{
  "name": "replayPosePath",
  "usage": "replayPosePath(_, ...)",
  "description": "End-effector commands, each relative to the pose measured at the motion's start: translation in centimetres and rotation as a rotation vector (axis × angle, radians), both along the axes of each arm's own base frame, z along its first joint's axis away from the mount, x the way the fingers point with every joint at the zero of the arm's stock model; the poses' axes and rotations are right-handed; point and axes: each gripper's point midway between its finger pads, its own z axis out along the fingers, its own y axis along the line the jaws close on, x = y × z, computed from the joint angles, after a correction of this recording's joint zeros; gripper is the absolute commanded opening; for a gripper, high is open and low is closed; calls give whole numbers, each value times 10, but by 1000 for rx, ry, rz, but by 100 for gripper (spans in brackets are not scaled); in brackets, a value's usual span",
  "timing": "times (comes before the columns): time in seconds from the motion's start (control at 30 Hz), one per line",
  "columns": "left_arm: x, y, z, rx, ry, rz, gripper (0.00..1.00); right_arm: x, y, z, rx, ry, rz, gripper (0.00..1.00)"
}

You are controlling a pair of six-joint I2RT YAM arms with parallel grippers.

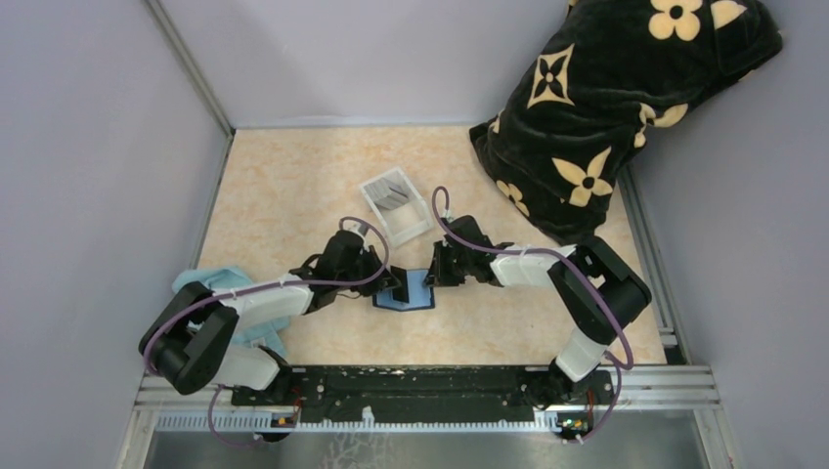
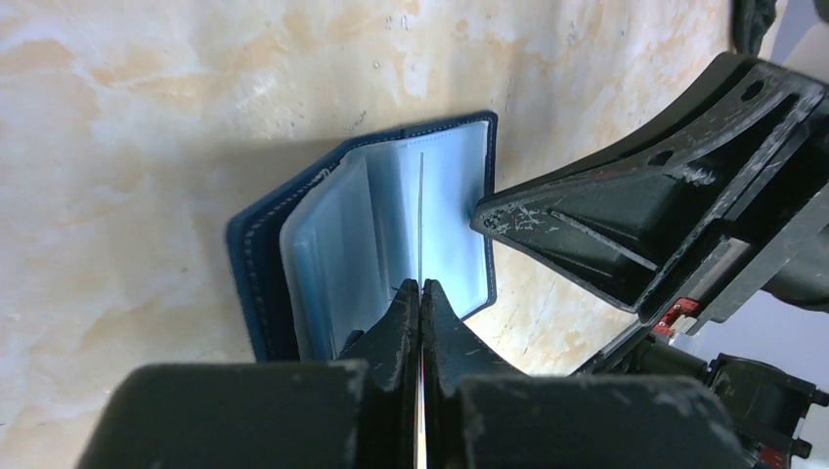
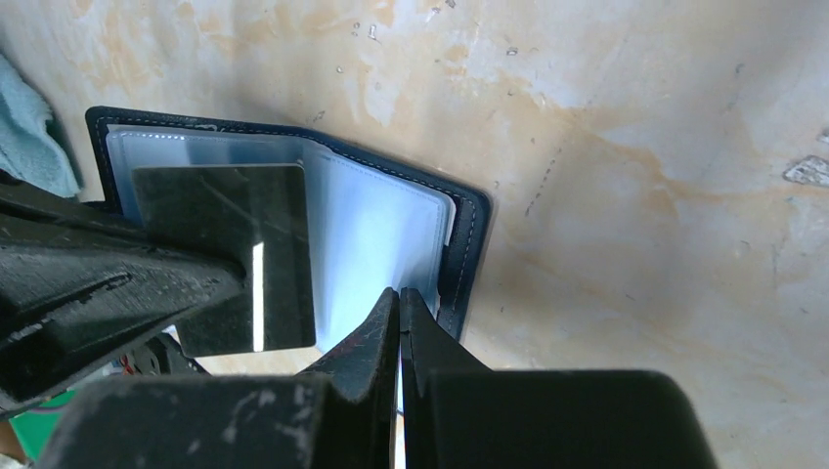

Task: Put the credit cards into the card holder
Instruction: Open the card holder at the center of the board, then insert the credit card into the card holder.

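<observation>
The navy card holder lies open on the table between both grippers, its light blue lining up. My left gripper is shut on a dark credit card, which is edge-on in the left wrist view and a dark rectangle over the left page in the right wrist view. The card stands over the open holder. My right gripper is shut on the holder's right inner page near its navy edge. More grey cards lie in the white tray.
The white tray stands just behind the holder. A black pillow with tan flowers fills the back right. A light blue cloth lies under my left arm. Grey walls close in both sides.
</observation>
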Motion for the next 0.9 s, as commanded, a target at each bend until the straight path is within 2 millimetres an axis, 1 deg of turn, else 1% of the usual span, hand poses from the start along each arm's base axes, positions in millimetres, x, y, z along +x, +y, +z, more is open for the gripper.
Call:
replayPosePath(0.0, 4, 8, 6, -14, -23, -2, 0, -16, -22, -37, -117, 66, -19, 0)
replayPosePath(0.2, 6, 23, 3, -6, -19, 35, 0, -17, -24, -41, -127, 74, -20, 0)
replayPosePath(0.33, 6, 28, 0, -8, -15, 43, 0, -17, -24, -40, -128, 75, -19, 0)
replayPosePath(0.67, -2, 19, -13, -77, 39, 19, 0, -16, -25, -39, -136, 70, -15, 0)
replayPosePath(0.87, -3, 16, -12, -105, 43, 13, 0, -16, -25, -39, -139, 69, -13, 0)
